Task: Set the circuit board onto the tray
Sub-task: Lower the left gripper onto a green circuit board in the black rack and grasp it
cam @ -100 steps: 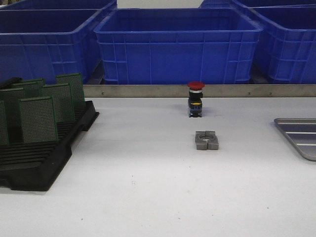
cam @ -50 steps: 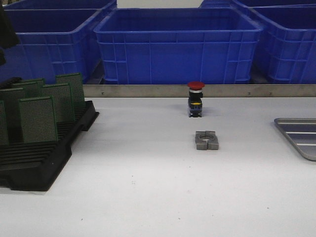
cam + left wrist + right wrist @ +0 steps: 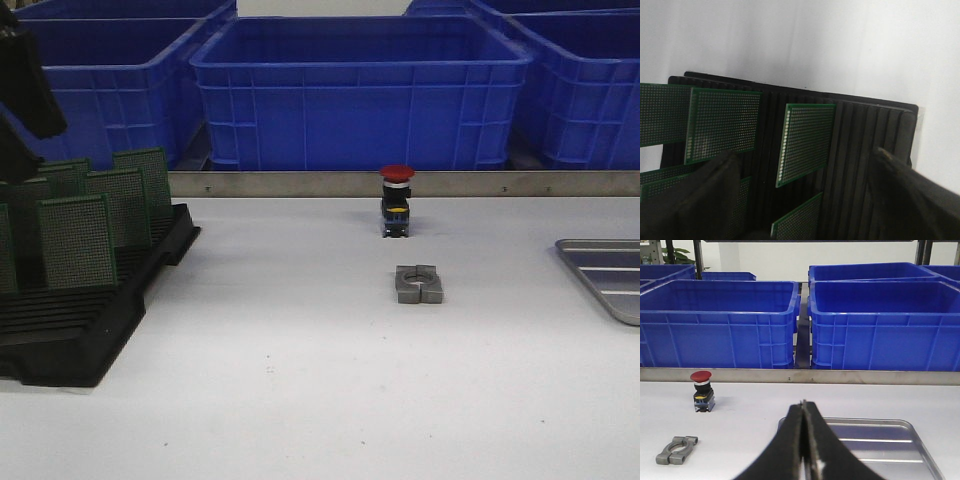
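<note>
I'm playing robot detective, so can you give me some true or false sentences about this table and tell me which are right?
1. The green circuit boards stand upright in the black rack. True.
2. A circuit board already lies on the tray. False: the tray holds nothing in these views.
3. The right tool is wide open. False: its fingers are pressed together, gripping nothing.
4. The left tool is open above the rack. True: one board shows between its spread fingers.
5. The red push button sits inside a blue bin. False: it stands on the white table, in front of the bins.
6. A small grey metal clamp lies nearer the robot than the button. True.
</note>
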